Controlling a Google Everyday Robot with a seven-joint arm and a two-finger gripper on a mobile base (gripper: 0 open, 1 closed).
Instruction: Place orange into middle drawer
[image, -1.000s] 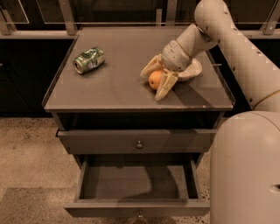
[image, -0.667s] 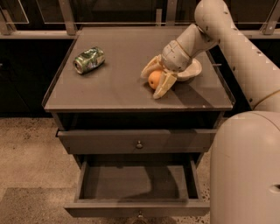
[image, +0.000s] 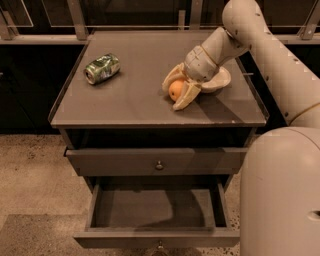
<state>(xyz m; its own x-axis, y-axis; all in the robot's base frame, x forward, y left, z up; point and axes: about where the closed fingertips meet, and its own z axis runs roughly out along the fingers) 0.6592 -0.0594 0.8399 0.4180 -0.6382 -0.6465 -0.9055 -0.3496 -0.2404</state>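
Orange, small and round, sits on the grey cabinet top, clamped between the two cream fingers of the gripper, which hide its sides. One white bowl, half hidden behind the gripper, lies just beside it; one crushed green can lies well apart. One dark-grey middle drawer stands pulled out below, front lip in view.
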